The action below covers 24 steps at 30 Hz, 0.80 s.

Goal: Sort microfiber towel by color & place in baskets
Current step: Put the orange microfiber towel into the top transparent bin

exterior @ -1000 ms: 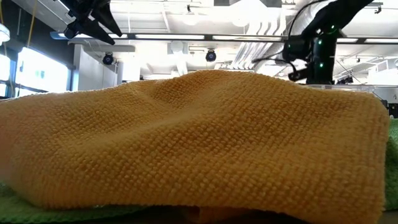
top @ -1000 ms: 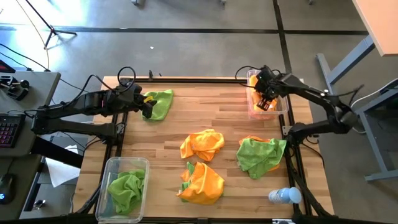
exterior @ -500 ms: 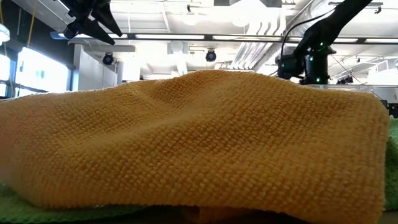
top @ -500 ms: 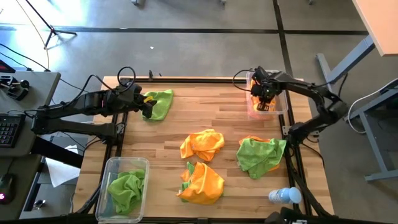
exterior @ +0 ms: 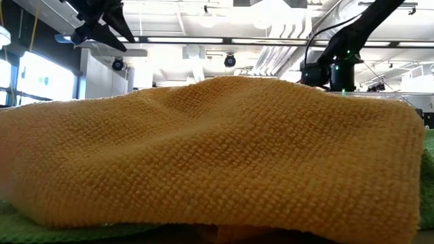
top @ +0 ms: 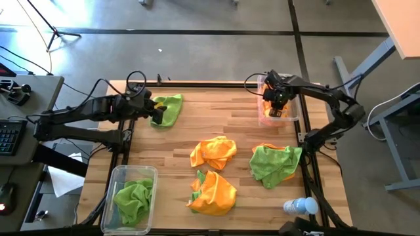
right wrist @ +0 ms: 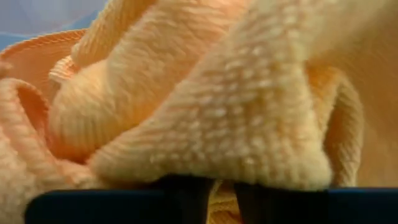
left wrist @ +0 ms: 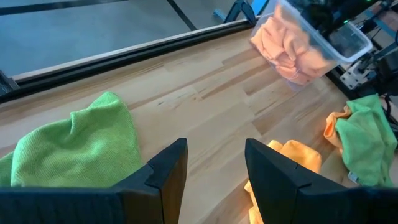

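Note:
A lime green towel (top: 169, 109) lies bunched on the table's far left part. My left gripper (top: 157, 113) is part open, high above the towel. My right gripper (top: 277, 107) is down inside the far right basket (top: 302, 117), opening to let go of an orange towel (right wrist: 205, 93) that fills its wrist view. Another green towel (top: 134, 198) lies in the near left basket (top: 115, 174). Two orange towels (top: 213, 152) (top: 212, 192) lie mid-table. A green towel over an orange one (top: 275, 162) lies on the right. My right gripper is letting go of a thick fold of the orange towel (right wrist: 224, 171) between its two fingers (right wrist: 186, 190), coming from above into the basket. The rest of the cloth is heaped in the basket around the fingers. How many layers it has cannot be told.
A clear bottle with a blue cap (top: 300, 206) lies at the near right corner. Bare wood shows in the table's middle far part (top: 216, 111). An orange towel (exterior: 203, 156) lies right before the low camera and blocks most of its view.
My right gripper has sunk a little deeper into the far right basket and shifted slightly toward the table's left, and is now letting go of the orange towel. The towels on the table have stayed where they were.

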Each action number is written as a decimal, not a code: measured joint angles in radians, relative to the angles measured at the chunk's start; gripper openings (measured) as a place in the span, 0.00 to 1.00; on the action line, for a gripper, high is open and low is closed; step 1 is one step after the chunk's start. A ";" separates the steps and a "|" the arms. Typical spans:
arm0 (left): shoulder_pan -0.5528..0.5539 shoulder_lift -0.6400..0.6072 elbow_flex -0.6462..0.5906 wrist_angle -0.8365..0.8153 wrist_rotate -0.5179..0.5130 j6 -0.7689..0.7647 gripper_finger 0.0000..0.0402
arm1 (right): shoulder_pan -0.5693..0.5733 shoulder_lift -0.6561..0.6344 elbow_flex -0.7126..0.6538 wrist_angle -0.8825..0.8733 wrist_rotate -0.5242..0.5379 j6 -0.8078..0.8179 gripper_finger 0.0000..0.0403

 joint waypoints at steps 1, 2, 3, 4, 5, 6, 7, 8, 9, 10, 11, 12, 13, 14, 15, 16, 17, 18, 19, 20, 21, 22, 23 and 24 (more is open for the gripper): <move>0.000 0.005 0.000 0.000 0.000 0.000 0.37 | 0.000 -0.013 0.000 -0.005 0.000 0.001 0.18; 0.000 0.011 0.000 0.000 0.000 0.000 0.37 | 0.000 -0.026 -0.001 -0.012 0.000 0.001 0.21; 0.000 0.015 0.000 0.000 0.000 0.000 0.37 | 0.000 -0.041 -0.001 -0.020 0.000 0.001 0.24; 0.000 0.020 0.000 0.000 0.000 0.000 0.37 | 0.000 -0.056 -0.001 -0.029 0.000 0.001 0.27; 0.000 0.023 0.000 0.001 0.001 0.000 0.37 | 0.000 -0.073 -0.001 -0.041 0.000 0.001 0.29; 0.000 0.025 0.000 0.001 0.001 0.000 0.37 | 0.000 -0.090 -0.001 -0.053 0.000 0.003 0.32; -0.002 0.027 0.000 0.002 0.001 0.000 0.37 | 0.000 -0.108 -0.001 -0.064 0.002 0.006 0.34; -0.002 0.027 0.000 0.002 0.001 0.000 0.37 | 0.000 -0.129 -0.001 -0.074 0.006 0.010 0.36; -0.002 0.027 0.000 0.002 0.001 0.000 0.37 | 0.000 -0.152 -0.001 -0.084 0.014 0.018 0.38; -0.002 0.027 0.000 0.003 0.001 0.000 0.37 | 0.000 -0.173 -0.001 -0.093 0.025 0.025 0.39; -0.002 0.027 0.000 0.004 0.001 0.000 0.37 | 0.000 -0.197 -0.001 -0.102 0.043 0.036 0.41; -0.002 0.027 0.000 0.004 0.001 0.000 0.37 | 0.001 -0.217 -0.001 -0.109 0.069 0.050 0.42; -0.002 0.027 0.000 0.004 0.001 0.002 0.37 | 0.002 -0.238 -0.001 -0.118 0.095 0.061 0.43; -0.002 0.027 0.000 0.006 0.002 0.009 0.37 | 0.002 -0.260 -0.001 -0.130 0.109 0.070 0.43; -0.002 0.027 0.000 0.010 0.002 0.017 0.37 | 0.002 -0.281 -0.001 -0.144 0.111 0.084 0.44; -0.002 0.027 0.000 0.014 0.002 0.024 0.37 | 0.002 -0.301 -0.001 -0.153 0.110 0.102 0.44; -0.002 0.027 0.000 0.021 0.006 0.025 0.37 | 0.002 -0.321 -0.001 -0.157 0.106 0.120 0.44; -0.002 0.027 0.000 0.030 0.011 0.029 0.37 | 0.002 -0.341 -0.001 -0.160 0.099 0.140 0.44; -0.002 0.027 0.000 0.039 0.022 0.036 0.37 | 0.002 -0.360 -0.001 -0.162 0.090 0.161 0.44; -0.002 0.027 0.000 0.047 0.033 0.045 0.37 | 0.002 -0.379 -0.001 -0.161 0.073 0.175 0.44; -0.002 0.027 0.000 0.053 0.042 0.054 0.37 | 0.002 -0.398 -0.001 -0.158 0.053 0.187 0.44; -0.002 0.027 0.000 0.058 0.050 0.060 0.37 | 0.002 -0.416 -0.001 -0.154 0.041 0.205 0.44; -0.002 0.027 0.000 0.058 0.053 0.062 0.37 | 0.002 -0.436 -0.001 -0.150 0.029 0.224 0.44; -0.002 0.027 0.000 0.058 0.055 0.069 0.37 | 0.002 -0.457 -0.001 -0.145 0.021 0.246 0.44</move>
